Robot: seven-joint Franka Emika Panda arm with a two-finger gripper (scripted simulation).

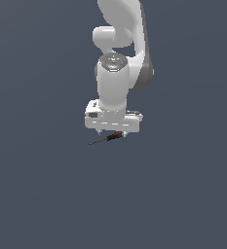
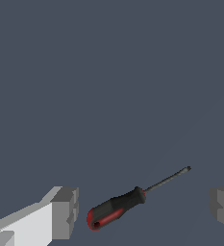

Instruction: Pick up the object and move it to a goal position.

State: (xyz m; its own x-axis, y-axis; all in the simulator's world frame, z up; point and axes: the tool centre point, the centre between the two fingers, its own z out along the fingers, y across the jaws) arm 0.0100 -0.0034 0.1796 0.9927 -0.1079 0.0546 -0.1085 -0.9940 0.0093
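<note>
In the exterior view, the thin dark shaft of the small screwdriver with a red-and-black handle point(image 1: 106, 138) reaches out toward the exterior view's left, its tip clear of the robot, while the handle end sits directly beneath the white two-fingered gripper point(image 1: 113, 132) of the white jointed arm point(image 1: 116, 63). The arm comes down from the top of the frame and points the gripper straight downward over the plain dark grey tabletop point(image 1: 42, 194). The screwdriver lies slightly tilted in that view, its shaft end lower in the frame than its handle. In the wrist view the gripper point(image 2: 143, 211) is spread wide: one grey finger pad point(image 2: 65, 212) stands well clear of the handle's red butt, and the other pad point(image 2: 222, 209) stands well clear of the shaft side, so neither touches the screwdriver point(image 2: 117, 210). The tool lies between them on the grey tabletop point(image 2: 108, 72), ungrasped, its shaft angled away from the handle.
</note>
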